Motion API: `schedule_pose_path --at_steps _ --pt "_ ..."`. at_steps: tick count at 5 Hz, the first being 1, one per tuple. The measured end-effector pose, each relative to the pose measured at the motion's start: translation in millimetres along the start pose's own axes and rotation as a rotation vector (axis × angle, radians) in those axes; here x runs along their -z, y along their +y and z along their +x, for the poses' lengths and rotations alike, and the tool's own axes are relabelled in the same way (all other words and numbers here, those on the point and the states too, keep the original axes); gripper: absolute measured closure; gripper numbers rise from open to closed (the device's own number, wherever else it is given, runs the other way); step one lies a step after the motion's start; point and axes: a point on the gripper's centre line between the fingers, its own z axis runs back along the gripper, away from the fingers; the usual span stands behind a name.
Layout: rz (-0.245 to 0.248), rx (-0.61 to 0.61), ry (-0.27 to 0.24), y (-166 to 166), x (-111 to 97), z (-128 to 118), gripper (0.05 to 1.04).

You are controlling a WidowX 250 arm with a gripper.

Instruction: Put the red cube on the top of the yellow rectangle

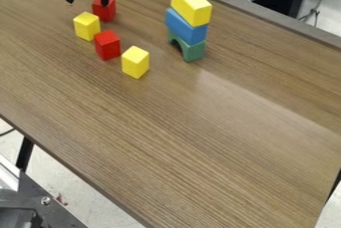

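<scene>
Nearest you, past the bare front of the wooden table, a yellow cube is sitting on its own. Just behind it, to the view's left, one red cube is resting on the wood. Off to the view's right of that, your target is standing ready: the yellow rectangle is lying on top of a blue block, which is resting on a green arch. Nothing is sitting on the yellow piece, so you are looking at a task whose placing is not yet done.

Farther back, a second yellow cube is sitting near the first red one, and beyond it another red cube is resting on the table. You are having two reds to choose from, and the wording isn't settling which. Farthest off, your gripper is hanging by that rear red cube, its fingers spreading wide with nothing between them. By my reading, you are facing the whole job: grasping a red cube, lifting it above the stack, setting it down and letting go.
</scene>
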Motion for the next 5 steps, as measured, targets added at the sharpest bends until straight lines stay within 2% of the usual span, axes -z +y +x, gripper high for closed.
schedule_pose_path --at_steps 1,2,5 --pt "-0.002 0.0 0.049 -0.3 17.7 -6.7 0.083" --pt "-0.004 0.009 0.067 -1.0 24.1 -9.0 0.083" --pt "-0.003 0.084 0.046 -11.1 22.3 -4.1 0.083"
